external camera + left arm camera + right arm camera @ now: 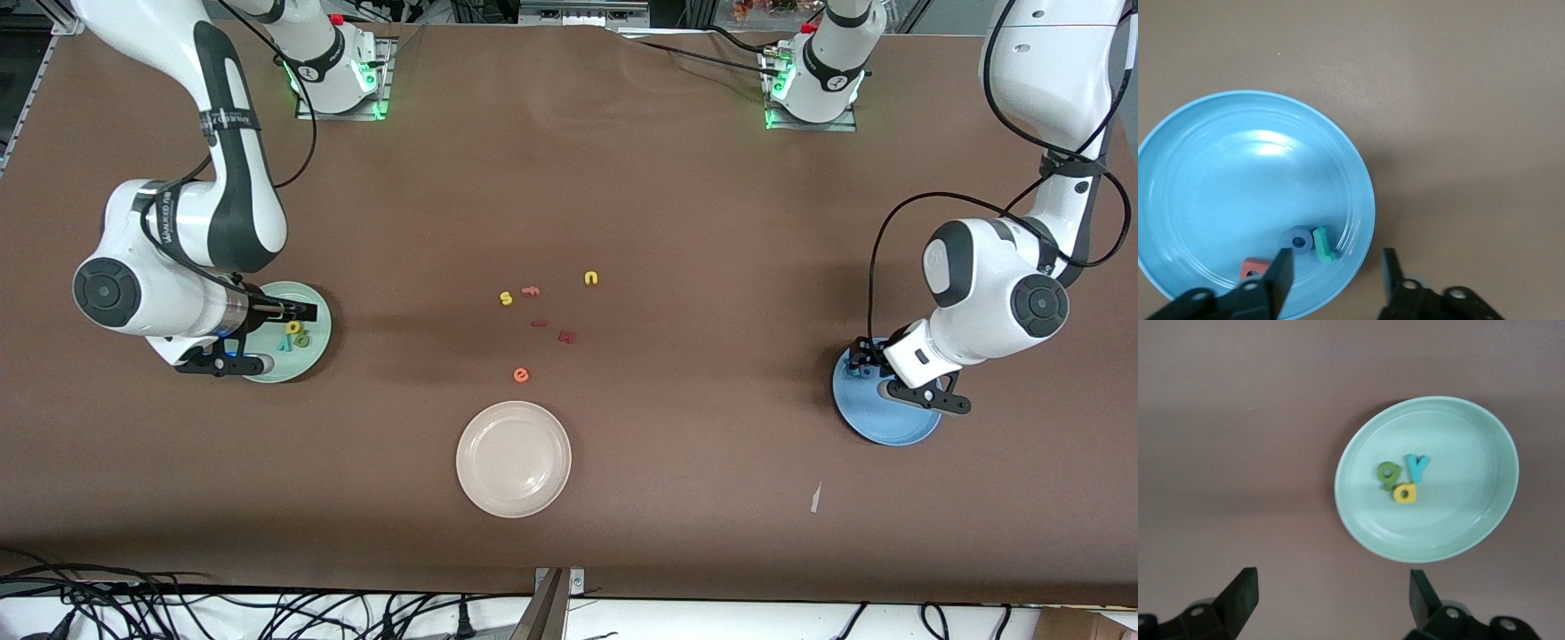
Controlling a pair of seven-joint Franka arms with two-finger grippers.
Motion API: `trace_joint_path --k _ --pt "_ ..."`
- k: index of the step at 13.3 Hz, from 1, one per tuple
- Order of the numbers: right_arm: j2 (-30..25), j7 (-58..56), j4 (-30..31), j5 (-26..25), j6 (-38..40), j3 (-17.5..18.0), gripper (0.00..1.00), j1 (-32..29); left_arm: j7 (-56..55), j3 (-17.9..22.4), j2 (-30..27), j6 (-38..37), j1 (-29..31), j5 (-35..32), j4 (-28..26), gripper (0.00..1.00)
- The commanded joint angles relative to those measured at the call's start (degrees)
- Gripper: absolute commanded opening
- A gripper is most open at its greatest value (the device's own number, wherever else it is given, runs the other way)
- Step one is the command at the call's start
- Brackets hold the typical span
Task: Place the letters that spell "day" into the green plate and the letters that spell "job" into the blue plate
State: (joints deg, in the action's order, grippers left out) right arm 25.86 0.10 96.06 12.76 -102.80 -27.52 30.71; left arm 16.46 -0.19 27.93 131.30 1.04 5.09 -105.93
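Note:
The green plate lies at the right arm's end of the table and holds the letters of "day". A yellow round-bodied letter, an olive-green one and a teal "y" touch one another there. My right gripper hangs above this plate's edge, open and empty. The blue plate lies at the left arm's end and holds the letters of "job". A blue ring, a teal hook and a salmon letter sit by its rim. My left gripper is over that rim, open and empty.
A cream-white plate sits mid-table, nearer the front camera. Loose letters lie farther back from it: a yellow "s", a yellow "n", an orange "e", a salmon one and dark red ones. A paper scrap lies near the blue plate.

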Motion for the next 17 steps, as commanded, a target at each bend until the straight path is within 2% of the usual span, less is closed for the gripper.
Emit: trace_joint_path --k 1,3,7,9,10,11,12,14,17 --pt "0.2 0.9 -5.0 0.6 6.6 0.0 1.0 1.4 -0.2 -0.1 -6.7 0.5 0.4 -1.1 -7.9 1.0" --pt "0.2 0.6 -8.4 0.6 9.5 0.0 1.0 1.6 -0.2 -0.1 -14.5 0.6 0.4 -1.1 -14.3 1.0" --pt "0.0 0.3 -9.9 -0.4 10.6 -0.8 1.0 3.3 0.2 -0.2 -24.9 -0.7 2.6 -1.2 -15.6 1.0" --pt "0.4 0.4 -13.2 -1.8 15.1 -0.3 1.0 3.0 0.0 -0.1 -30.1 -8.1 2.9 -1.6 -14.8 1.0" --pt "0.2 0.1 -13.4 -2.4 14.8 -0.3 1.0 3.1 0.0 0.1 -32.5 -11.1 3.4 -2.9 -13.7 1.0" --pt "-0.1 0.4 -13.4 -5.1 14.7 0.0 1.0 3.7 -0.1 0.0 -34.8 -13.9 4.1 -5.2 -12.6 1.0" --pt "-1.5 0.4 -13.3 -7.9 14.5 1.4 1.0 3.5 -0.3 0.1 -37.0 -17.0 4.2 -6.7 -11.2 1.0" --pt "-4.0 0.3 -13.0 -12.6 14.2 7.5 1.0 -0.2 -0.4 0.7 -38.0 -26.2 4.5 -7.7 -5.3 1.0" --pt "-9.0 0.1 -8.8 -14.1 6.7 16.8 1.0 -6.2 -4.7 1.5 -37.9 -40.8 4.4 -7.7 6.0 1.0"
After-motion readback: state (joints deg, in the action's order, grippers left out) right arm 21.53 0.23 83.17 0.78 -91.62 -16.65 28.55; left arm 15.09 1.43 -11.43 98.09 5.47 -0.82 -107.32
